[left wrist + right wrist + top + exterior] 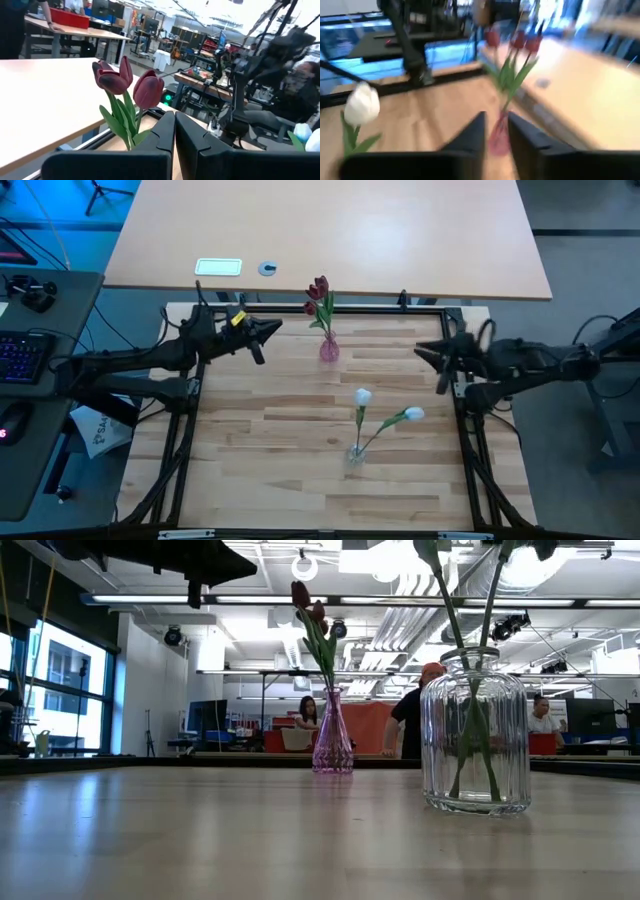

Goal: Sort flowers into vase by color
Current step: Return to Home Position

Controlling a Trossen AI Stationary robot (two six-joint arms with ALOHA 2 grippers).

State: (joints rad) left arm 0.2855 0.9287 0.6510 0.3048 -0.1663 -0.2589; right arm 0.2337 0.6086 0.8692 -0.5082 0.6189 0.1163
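Dark red tulips (319, 292) stand upright in a slim pink vase (329, 348) near the table's far edge; their stems go down through its neck (332, 700). Two white tulips (362, 396) (413, 414) lean in a clear ribbed glass jar (355, 452) nearer the middle, with their stems inside it (475, 730). My left gripper (268, 332) hovers left of the pink vase, shut and empty (174, 131), facing the red tulips (120, 77). My right gripper (424, 352) hovers right of the vase, fingers slightly apart (496, 131), holding nothing.
A black frame (400, 308) borders the work table. Behind it a larger pale table (330, 230) carries a small white card (218, 267) and a round disc (267, 268). Bare wood (260, 440) lies left of the jar. People show in the room beyond (415, 710).
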